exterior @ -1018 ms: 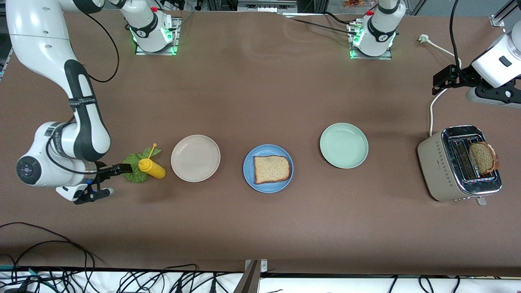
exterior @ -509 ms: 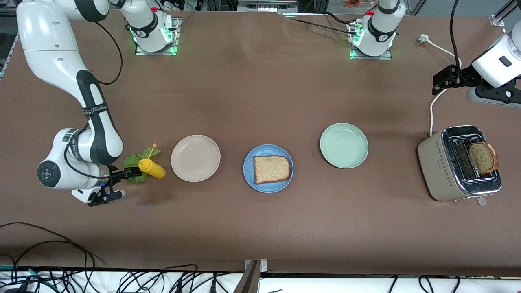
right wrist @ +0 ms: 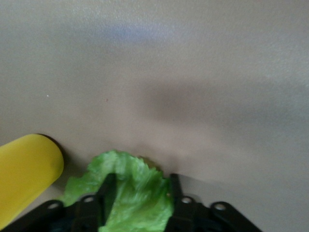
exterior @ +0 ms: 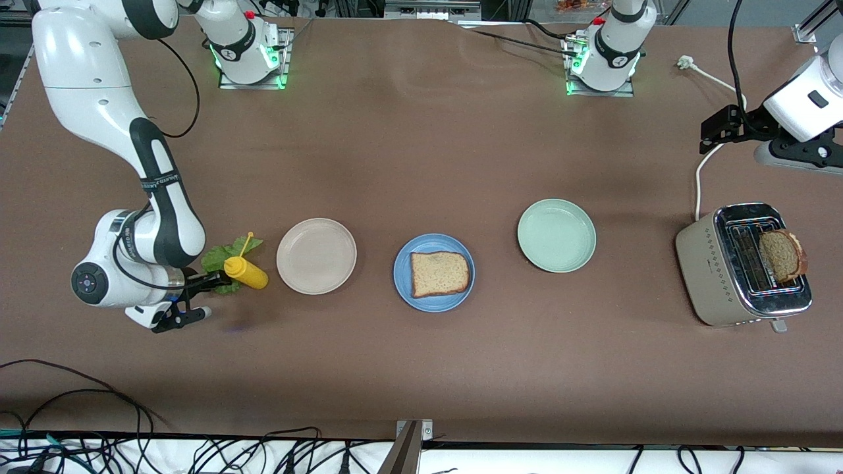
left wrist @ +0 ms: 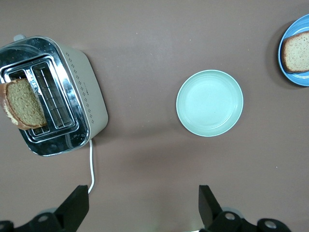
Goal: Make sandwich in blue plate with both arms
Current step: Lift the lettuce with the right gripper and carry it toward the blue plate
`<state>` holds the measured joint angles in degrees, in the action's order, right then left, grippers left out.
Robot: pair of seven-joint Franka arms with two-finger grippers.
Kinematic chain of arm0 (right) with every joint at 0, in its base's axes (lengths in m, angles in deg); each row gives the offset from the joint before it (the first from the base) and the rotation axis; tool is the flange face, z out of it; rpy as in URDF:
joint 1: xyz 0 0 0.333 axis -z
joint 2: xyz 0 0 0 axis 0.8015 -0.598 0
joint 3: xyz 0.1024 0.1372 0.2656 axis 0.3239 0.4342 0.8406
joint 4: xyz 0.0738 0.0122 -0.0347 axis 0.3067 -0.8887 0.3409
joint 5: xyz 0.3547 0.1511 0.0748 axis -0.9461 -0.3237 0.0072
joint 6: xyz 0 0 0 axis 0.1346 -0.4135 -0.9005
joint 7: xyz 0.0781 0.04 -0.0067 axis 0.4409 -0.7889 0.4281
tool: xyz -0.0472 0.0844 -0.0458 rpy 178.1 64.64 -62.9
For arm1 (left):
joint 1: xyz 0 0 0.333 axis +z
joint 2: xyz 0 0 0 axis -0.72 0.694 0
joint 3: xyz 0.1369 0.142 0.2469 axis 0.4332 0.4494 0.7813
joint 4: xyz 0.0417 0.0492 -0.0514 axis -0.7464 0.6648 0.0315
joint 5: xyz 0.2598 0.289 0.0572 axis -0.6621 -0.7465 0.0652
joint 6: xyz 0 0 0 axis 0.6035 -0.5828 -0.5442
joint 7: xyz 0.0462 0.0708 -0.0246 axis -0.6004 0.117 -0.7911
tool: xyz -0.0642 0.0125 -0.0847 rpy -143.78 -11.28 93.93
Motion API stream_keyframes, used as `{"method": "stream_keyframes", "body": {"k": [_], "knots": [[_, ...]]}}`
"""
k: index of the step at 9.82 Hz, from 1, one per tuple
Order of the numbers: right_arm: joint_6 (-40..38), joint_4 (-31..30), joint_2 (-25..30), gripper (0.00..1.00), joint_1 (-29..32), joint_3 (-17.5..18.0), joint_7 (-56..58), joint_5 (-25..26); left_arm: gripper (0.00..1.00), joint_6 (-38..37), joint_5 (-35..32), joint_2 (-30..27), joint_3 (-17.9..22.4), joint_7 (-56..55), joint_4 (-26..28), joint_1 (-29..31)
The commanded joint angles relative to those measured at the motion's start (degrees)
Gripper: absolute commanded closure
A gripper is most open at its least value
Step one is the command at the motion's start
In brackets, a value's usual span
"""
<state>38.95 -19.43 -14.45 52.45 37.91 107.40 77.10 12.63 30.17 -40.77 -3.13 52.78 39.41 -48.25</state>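
One bread slice (exterior: 439, 273) lies on the blue plate (exterior: 403, 284) at mid table. The other bread slice (exterior: 782, 255) sticks up out of the toaster (exterior: 711, 276) at the left arm's end. The green lettuce leaf (exterior: 220, 257) lies on the table at the right arm's end. My right gripper (exterior: 214, 283) is low at the leaf; in the right wrist view the gripper (right wrist: 140, 179) has its jaws still partly open and closing on the lettuce (right wrist: 137, 193), which sits between them. My left gripper (exterior: 714, 128) waits open and empty (left wrist: 142, 208) in the air above the table near the toaster (left wrist: 82, 92).
A yellow mustard bottle (exterior: 245, 272) lies against the lettuce, beside the beige plate (exterior: 316, 255). A pale green plate (exterior: 556, 235) sits between the blue plate and the toaster. A white cable (exterior: 701, 171) runs from the toaster to a white plug lying loose on the table.
My right arm has swung in toward the lettuce and its gripper now reaches the leaf. The leaf has shifted slightly. The left arm has not moved.
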Motion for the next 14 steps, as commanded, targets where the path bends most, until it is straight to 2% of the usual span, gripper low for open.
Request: {"method": "stream_keyframes", "body": {"k": [1,4,12,14], "knots": [[0.5,-0.2,0.0,1.00,0.9,1.1,2.0,-0.1,0.00,0.7,0.2,-1.1,0.0,1.1,1.0,0.3],[-1.7,0.1,2.5,1.00,0.7,1.1,3.3,-0.4,0.00,0.7,0.2,-1.1,0.0,1.1,1.0,0.3],[-17.5,0.4,20.1,1.00,-0.4,2.2,5.9,1.2,0.00,0.7,0.2,-0.8,0.0,1.1,1.0,0.3],[-20.7,0.4,23.0,1.00,-1.6,2.2,6.0,1.9,0.00,0.8,0.2,-0.8,0.0,1.1,1.0,0.3]]}}
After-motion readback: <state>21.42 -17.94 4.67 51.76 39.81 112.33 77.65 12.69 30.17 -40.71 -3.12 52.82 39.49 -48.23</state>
